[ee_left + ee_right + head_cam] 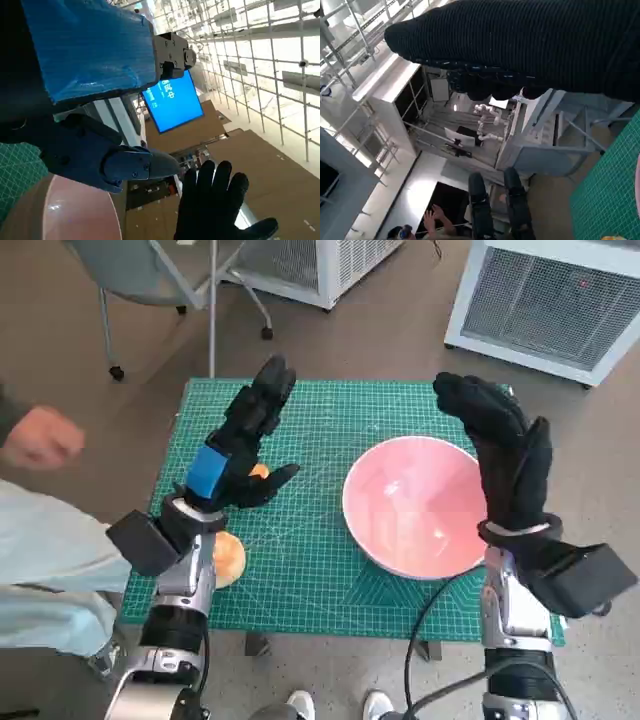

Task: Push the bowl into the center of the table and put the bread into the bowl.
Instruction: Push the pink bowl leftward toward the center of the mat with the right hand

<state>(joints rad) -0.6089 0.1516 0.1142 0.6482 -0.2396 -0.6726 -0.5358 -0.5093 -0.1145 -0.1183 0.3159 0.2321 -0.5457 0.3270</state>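
Above the green mat, both hands raised and holding nothing

Over the table's green cutting mat point(300, 570) the two hands hang in the air, neither touching anything. The left hand point(243, 445), black with blue tape over its back, is lifted above the mat's left half with its fingers stretched up and away and its thumb out to the side; nothing lies in it. The right hand point(505, 455), in the black knitted glove, stands upright above the far right rim of the pink bowl point(415, 505), fingers apart and straight, also holding nothing.

The bowl sits upright on the right half of the mat, nearer the middle than the right edge, and its inside shows only pale reflections. The bread point(229, 558) lies on the mat near the left front edge, partly hidden behind the left forearm; a small orange patch just under the left hand's palm may be more of it, but that cannot be told. Bread and bowl are well apart.

At the picture's left edge a person's hand point(40, 438) and a dark sleeve point(50, 550) reach in beside the table. Beyond the table stand a chair point(150, 275) on castors and a white grilled cabinet point(555, 300)
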